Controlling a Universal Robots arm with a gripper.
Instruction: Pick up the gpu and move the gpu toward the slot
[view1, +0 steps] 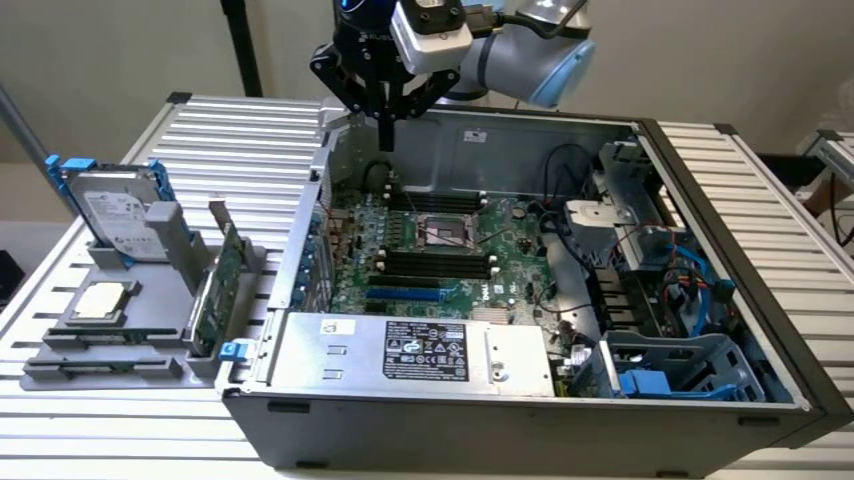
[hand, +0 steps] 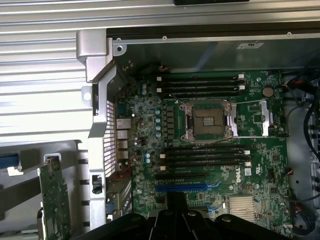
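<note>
Gpu (view1: 224, 290): standing on edge in the gray rack (view1: 80, 365) at the exterior view's left, outside the computer case (view1: 534, 430) and just beside its wall, green side showing. I'm not touching it. My gripper (view1: 386, 140) hangs over the far left corner of the open case, well apart from the card, jaws pressed together on nothing.

Rack contents: one gpu, one hard drive (view1: 114, 215) with blue rails upright at the far end, and one small silver chip (view1: 100, 300) lying flat nearer.

Case contents: one green motherboard (view1: 481, 250), one silver power supply (view1: 414, 350) along the near wall, and one blue drive cage (view1: 667, 370) at the near right.

On the board: one blue slot (view1: 404, 296), bare, and one open processor socket (view1: 447, 228). Black memory slots sit in two groups, one on either side of the socket; I can't tell the exact count.
</note>
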